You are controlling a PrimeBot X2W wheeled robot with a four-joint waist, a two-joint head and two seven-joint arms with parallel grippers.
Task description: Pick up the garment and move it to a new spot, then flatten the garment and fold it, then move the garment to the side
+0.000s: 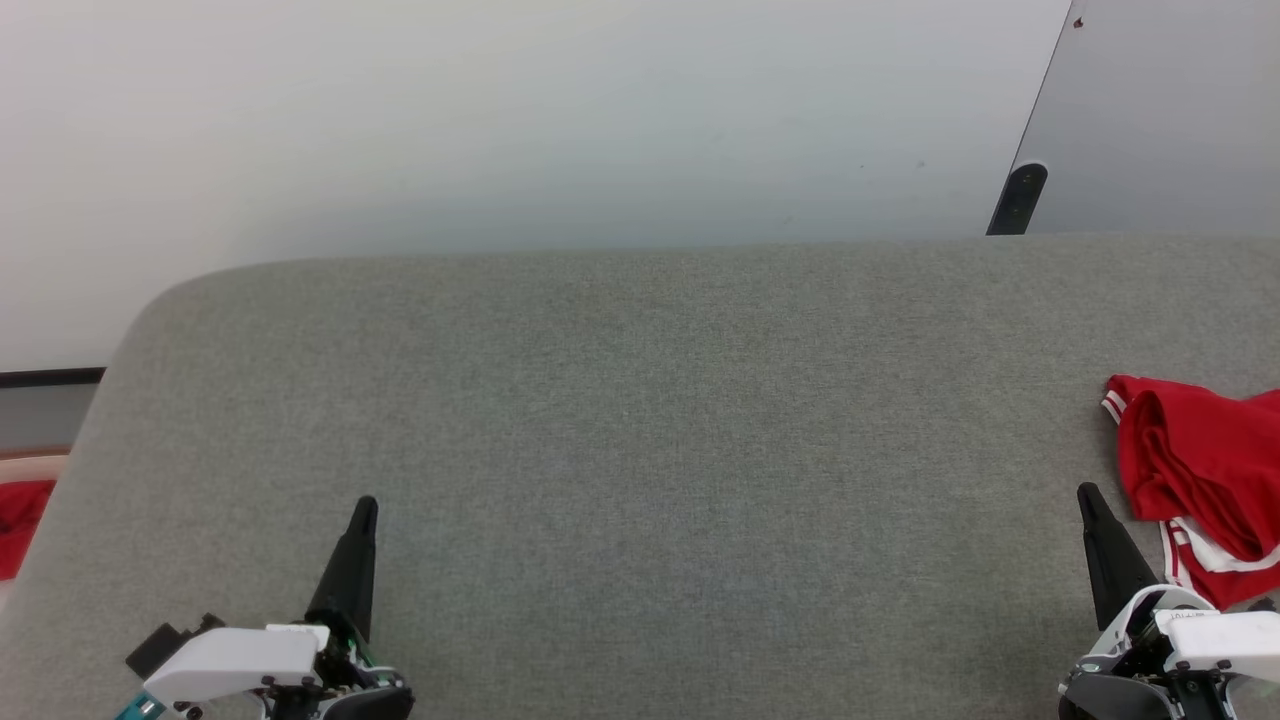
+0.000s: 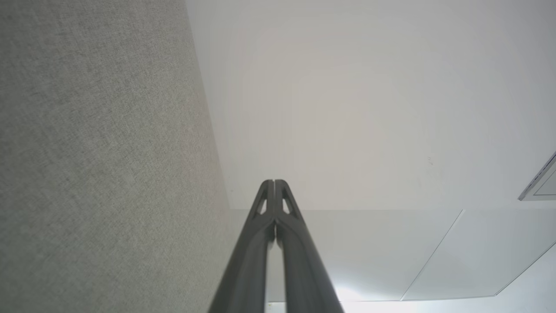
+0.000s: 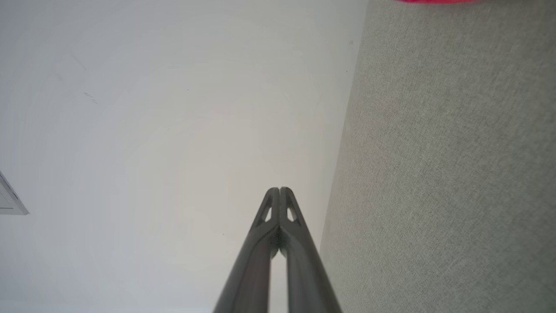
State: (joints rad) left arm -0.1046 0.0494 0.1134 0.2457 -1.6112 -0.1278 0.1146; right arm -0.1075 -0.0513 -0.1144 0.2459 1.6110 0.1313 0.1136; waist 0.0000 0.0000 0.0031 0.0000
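The grey woven surface (image 1: 640,450) is stretching wide across the head view. Its far edge is running straight below a white wall (image 1: 500,120) and its far left corner is curving round, leaving a broad open span of flat, finely textured cloth between the two grippers. The garment (image 1: 1200,470) is lying crumpled at the surface's right side, cut off by the picture's edge, so its long axis cannot be told. A corner of white-and-red striped trim is pointing left toward the middle, and soft red folds are bunching over a strip of white lining. The right gripper (image 1: 1087,492) is resting just beside it, its tapered dark fingers pressed together on nothing. The left gripper (image 1: 366,505), well apart, is likewise pinched closed and holding nothing. A red cloth scrap (image 1: 22,520) is showing beyond the left edge.
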